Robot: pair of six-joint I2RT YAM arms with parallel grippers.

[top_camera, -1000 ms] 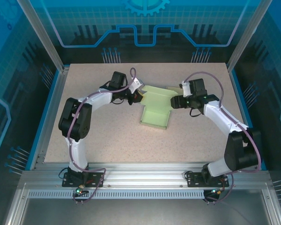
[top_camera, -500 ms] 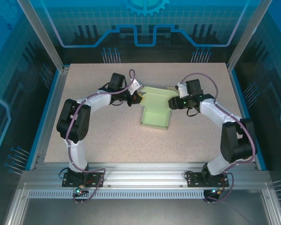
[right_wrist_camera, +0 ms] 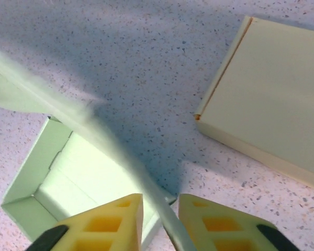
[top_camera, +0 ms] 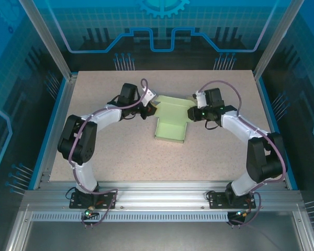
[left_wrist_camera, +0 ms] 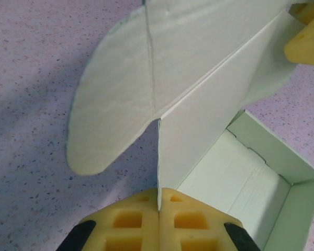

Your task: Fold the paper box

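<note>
The pale green paper box (top_camera: 170,129) lies open at the table's middle, its tray (left_wrist_camera: 251,178) facing up. Its lid panel (top_camera: 174,106) stands raised behind the tray, between the two arms. My left gripper (top_camera: 149,108) is shut on the lid's thin left edge (left_wrist_camera: 158,157), pads pressed together (left_wrist_camera: 158,201). A rounded side flap (left_wrist_camera: 112,104) hangs left of that edge. My right gripper (top_camera: 194,112) is at the lid's right end. Its fingers (right_wrist_camera: 160,209) stand apart, with the blurred lid edge (right_wrist_camera: 170,225) running between them, over the tray (right_wrist_camera: 68,178).
A pale cream flat panel (right_wrist_camera: 272,104) lies on the speckled table (top_camera: 120,151) just behind the right gripper. The right gripper's yellow fingers (left_wrist_camera: 309,36) show at the far end of the lid. Blue walls and metal posts ring the table.
Both grippers and the box have shifted a little to the left. The lid panel now spans more squarely between the two grippers, and the right gripper has closed in on its right edge.
</note>
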